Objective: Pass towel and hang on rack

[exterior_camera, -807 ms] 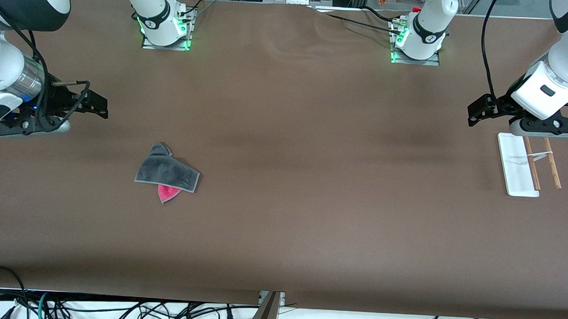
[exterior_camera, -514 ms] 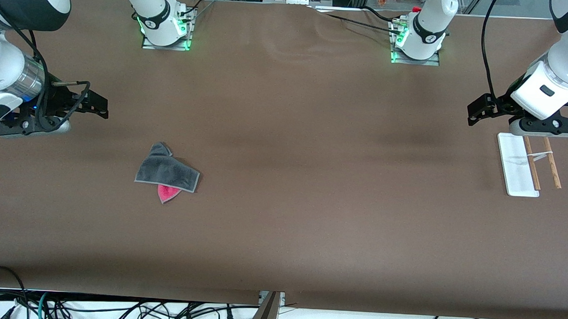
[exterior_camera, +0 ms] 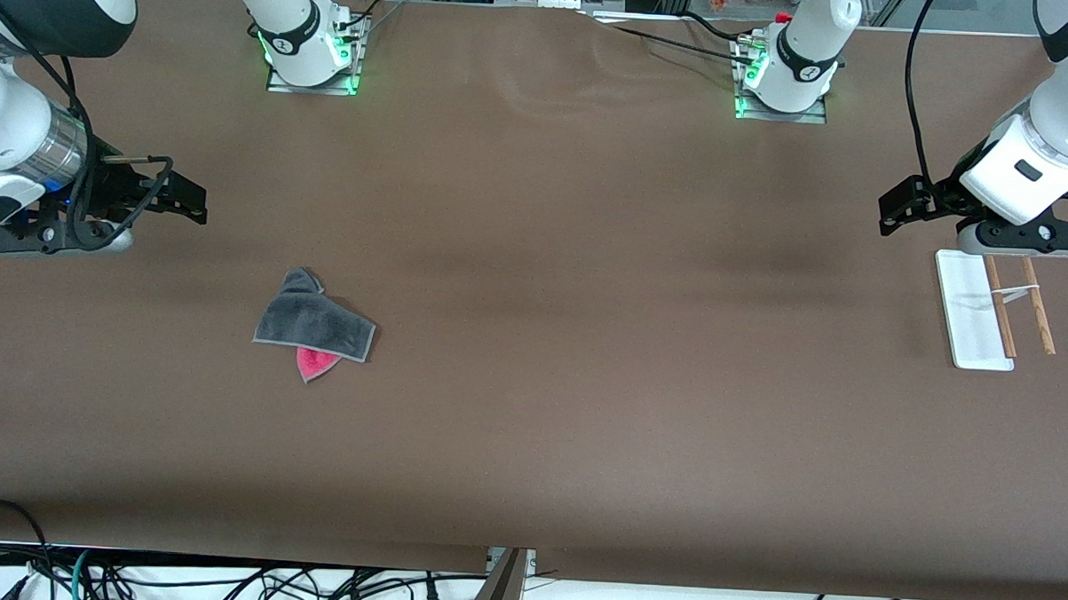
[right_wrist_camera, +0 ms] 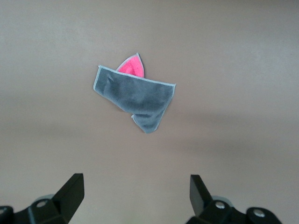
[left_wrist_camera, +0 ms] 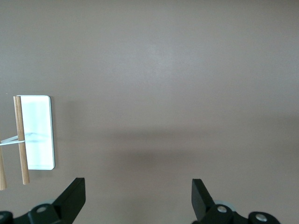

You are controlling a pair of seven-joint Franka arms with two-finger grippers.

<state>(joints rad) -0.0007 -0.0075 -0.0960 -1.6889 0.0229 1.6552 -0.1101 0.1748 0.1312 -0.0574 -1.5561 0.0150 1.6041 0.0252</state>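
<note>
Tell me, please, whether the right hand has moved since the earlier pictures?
Yes, slightly: in the front view the right hand has edged a little toward the middle of the table and the towel, which lies untouched.

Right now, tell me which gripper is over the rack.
The left gripper hangs open by the rack, at the left arm's end of the table. The right gripper, also open, is up near the towel instead.

rack (left_wrist_camera: pixel 38 133) rod (one) cut off, edge of view
</note>
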